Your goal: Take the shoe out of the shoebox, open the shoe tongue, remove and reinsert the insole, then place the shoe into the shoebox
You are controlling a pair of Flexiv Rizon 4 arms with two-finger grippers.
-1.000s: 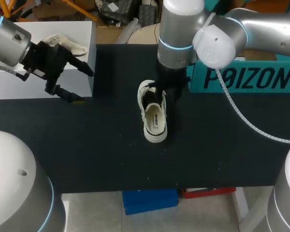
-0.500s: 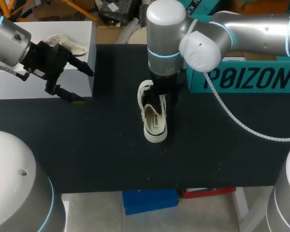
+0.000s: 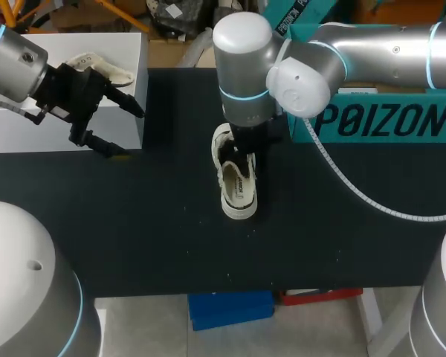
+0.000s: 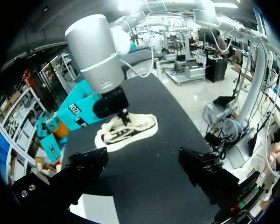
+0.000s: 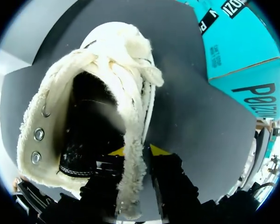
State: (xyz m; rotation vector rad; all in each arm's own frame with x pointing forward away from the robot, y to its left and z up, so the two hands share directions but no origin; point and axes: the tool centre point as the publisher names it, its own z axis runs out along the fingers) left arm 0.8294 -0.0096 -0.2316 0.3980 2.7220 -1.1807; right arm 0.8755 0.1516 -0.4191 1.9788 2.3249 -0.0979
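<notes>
A cream low-top shoe (image 3: 236, 178) lies mid-table with its heel toward the near edge. It also shows in the left wrist view (image 4: 128, 132). My right gripper (image 3: 244, 152) comes down onto its toe half. In the right wrist view the gripper (image 5: 136, 151) has one yellow tip inside the dark opening and the other outside. Both tips are closing on the shoe's cream side wall (image 5: 130, 140) between them. The teal shoebox (image 3: 386, 119) stands at the right rear. My left gripper (image 3: 120, 128) hangs open by the white box, well left of the shoe, and holds nothing (image 4: 147, 179).
A white box (image 3: 30, 119) sits at the table's left rear with a cream shoe-like item (image 3: 100, 67) lying on it. The black tabletop (image 3: 171, 238) stretches bare in front of the shoe.
My right arm has come down over the shoe, and its fingers have closed in on the shoe's side wall. The left arm has not moved.
</notes>
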